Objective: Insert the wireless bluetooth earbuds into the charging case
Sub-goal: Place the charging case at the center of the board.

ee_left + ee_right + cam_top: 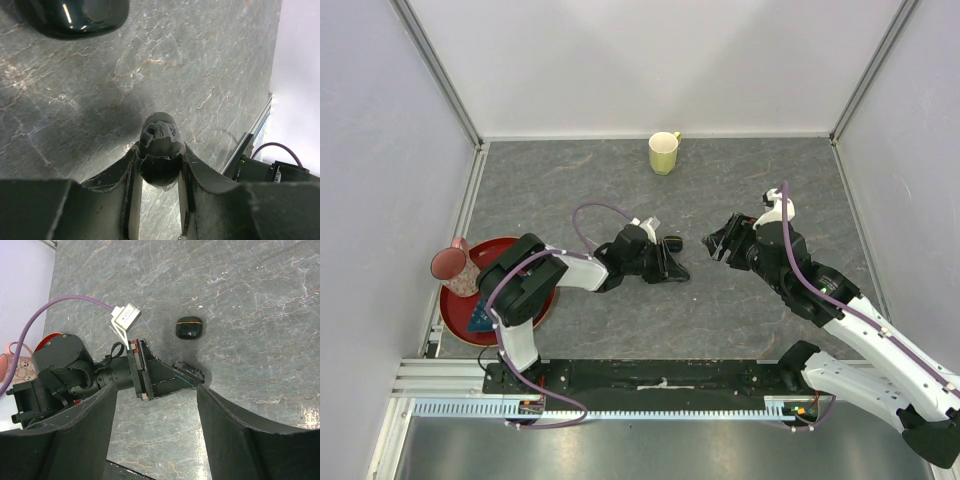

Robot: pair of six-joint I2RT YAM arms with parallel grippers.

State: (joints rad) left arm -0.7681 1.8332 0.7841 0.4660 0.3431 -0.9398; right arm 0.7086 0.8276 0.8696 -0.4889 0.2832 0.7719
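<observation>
My left gripper [676, 268] rests low on the grey table, shut on a small black earbud. The earbud also shows at the fingertips in the right wrist view [191, 372]. A glossy black pebble-like case [672, 243] lies just beyond the gripper and shows in both wrist views [75, 17] [189, 328]. My right gripper [720, 243] is open and empty, hovering to the right of the earbud and the case and facing the left gripper [156, 390]. No other earbuds show in any view.
A yellow-green mug [664, 152] stands at the back centre. A red plate [460, 318] with a pink cup [453, 265] sits at the left edge beside the left arm. Enclosure walls bound the table on three sides.
</observation>
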